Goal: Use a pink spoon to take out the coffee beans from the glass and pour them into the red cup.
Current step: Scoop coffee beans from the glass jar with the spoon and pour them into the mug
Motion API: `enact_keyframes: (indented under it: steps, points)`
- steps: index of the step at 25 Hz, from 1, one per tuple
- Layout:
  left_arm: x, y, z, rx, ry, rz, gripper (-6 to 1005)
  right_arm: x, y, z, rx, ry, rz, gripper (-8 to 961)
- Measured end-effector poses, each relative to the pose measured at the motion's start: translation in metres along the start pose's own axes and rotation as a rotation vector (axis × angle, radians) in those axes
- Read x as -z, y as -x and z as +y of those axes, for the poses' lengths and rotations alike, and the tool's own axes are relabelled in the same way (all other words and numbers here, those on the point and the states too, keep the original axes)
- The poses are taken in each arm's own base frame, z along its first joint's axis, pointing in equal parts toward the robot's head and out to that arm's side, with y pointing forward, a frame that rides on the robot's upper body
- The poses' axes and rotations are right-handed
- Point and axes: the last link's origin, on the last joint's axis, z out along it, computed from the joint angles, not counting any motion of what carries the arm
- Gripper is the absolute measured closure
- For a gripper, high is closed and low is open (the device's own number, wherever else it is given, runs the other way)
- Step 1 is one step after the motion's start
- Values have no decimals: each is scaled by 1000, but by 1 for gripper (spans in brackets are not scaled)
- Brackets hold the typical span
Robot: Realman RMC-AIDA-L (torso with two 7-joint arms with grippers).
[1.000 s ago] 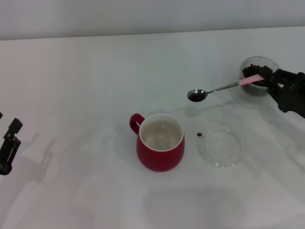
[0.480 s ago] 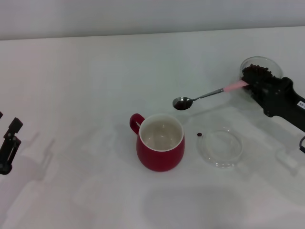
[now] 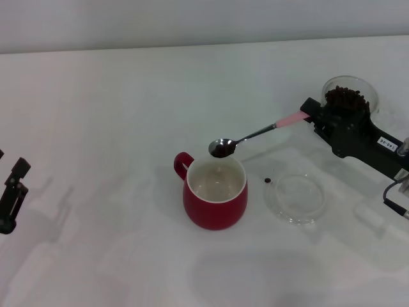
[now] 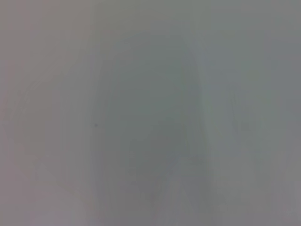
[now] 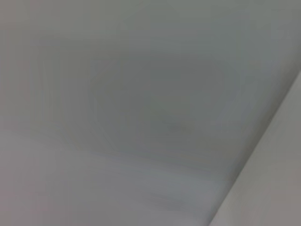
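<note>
Holding the pink spoon (image 3: 255, 135), right hand (image 3: 313, 115) partly hides the glass (image 3: 349, 97).

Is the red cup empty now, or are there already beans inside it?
Empty: the red cup shows only its white inside; the coffee beans still lie in the pink spoon.

The right gripper (image 3: 311, 115) sits at about three o'clock in the head view, its black body running from the four o'clock edge up toward the centre. Its fingers are closed on the pink end of the spoon (image 3: 255, 134), which sticks out level toward nine o'clock from the fingertips. A white label and a cable show on the arm behind it. The left gripper (image 3: 13, 192) hangs parked at the nine o'clock edge, low, pointing up toward twelve o'clock, well apart from the right one. Both wrist views show only blank grey.
</note>
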Motion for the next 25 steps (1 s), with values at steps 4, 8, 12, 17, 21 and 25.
enact_keyframes:
  steps: [4,8,12,17,21,25]
  points:
    - [0,0,0,0,0,0,585,-1,-1,4,69,28,8,749]
    - [-1,0,0,-1,1,1,585,-3,-3,6,149,41,24,748]
    - [-2,0,0,-1,2,3,585,-9,-7,7,243,48,62,747]
    - [-4,-1,-1,-3,7,6,585,-18,-9,11,358,68,100,746]
    - [-4,-1,-1,-3,7,5,585,-22,-9,15,458,97,117,745]
    - [-4,-1,-1,-3,7,4,586,-23,-9,18,516,116,118,744]
